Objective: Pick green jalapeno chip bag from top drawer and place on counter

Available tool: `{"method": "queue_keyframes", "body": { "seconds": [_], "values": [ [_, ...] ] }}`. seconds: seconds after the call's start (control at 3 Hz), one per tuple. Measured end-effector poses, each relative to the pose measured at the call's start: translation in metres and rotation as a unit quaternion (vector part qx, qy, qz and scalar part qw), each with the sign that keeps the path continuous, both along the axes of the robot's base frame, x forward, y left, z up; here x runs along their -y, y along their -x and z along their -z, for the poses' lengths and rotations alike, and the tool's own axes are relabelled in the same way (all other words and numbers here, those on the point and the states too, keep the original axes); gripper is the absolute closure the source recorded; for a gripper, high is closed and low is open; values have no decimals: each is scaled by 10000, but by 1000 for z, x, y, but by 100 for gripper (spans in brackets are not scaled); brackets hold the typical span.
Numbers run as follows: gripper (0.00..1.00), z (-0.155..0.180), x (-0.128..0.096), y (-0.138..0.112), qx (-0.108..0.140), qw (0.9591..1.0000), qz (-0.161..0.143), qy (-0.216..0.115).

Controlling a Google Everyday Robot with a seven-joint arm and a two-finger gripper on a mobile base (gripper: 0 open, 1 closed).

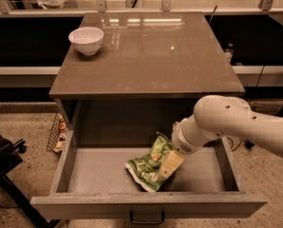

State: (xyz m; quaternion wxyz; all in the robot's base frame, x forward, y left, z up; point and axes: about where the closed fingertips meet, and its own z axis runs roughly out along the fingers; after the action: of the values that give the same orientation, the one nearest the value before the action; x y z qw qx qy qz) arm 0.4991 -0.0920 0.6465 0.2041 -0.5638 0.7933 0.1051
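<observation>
The green jalapeno chip bag point(149, 165) lies crumpled on the floor of the open top drawer point(99, 172), near its middle. My gripper point(168, 165) reaches down into the drawer from the right on a white arm; its pale finger lies on the bag's right edge. The counter point(146, 51) is the glossy grey-brown top above the drawer. The drawer's dark handle point(147, 219) shows at the bottom of its front panel.
A white bowl point(86, 40) stands on the counter's far left corner. A wire basket point(57, 131) sits on the floor left of the cabinet. A dark chair point(4, 165) is at the left edge. Shelving runs behind the counter.
</observation>
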Motion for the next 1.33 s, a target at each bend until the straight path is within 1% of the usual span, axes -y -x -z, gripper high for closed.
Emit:
{"method": "queue_keyframes", "body": {
  "seconds": [0.33,0.67,1.33],
  "values": [
    [18,29,-12,9,-172,9997,-123,78],
    [40,45,-29,15,-294,9991,-300,43],
    [87,46,-29,16,-303,9990,-311,47]
  ]
}}
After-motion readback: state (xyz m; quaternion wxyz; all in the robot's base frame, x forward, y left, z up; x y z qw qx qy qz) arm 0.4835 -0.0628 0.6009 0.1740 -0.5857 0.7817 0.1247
